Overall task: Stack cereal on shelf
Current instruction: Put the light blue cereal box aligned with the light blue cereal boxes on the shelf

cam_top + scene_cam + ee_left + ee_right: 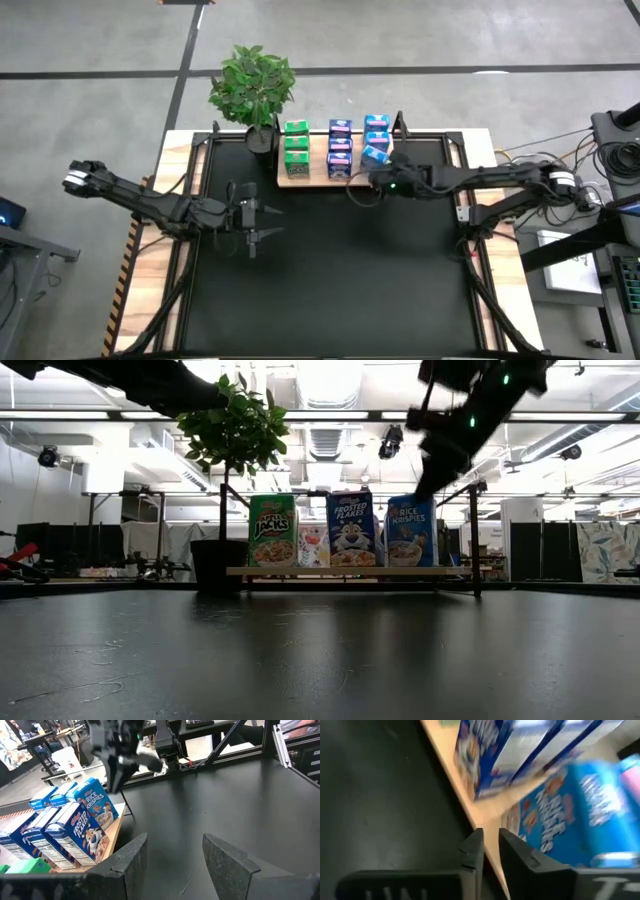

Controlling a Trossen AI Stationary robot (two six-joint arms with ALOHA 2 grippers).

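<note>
Several cereal cartons stand in rows on the pale wood shelf [318,165] at the far edge of the mat. There is a green row [296,146], a blue Frosted Flakes row [340,150] and a blue Rice Krispies row [376,140]. My right gripper [490,837] hovers over the shelf's near edge, beside the front Rice Krispies carton [570,815]. Its fingers are almost together, with nothing between them. In the low view it hangs just above that carton [410,532]. My left gripper [175,840] waits open over the mat's left part [255,222].
A potted plant [255,85] stands at the shelf's far left corner. The black mat [330,280] stretches bare from the shelf to the table's near edge. Metal frame rails [462,200] run along the mat's sides.
</note>
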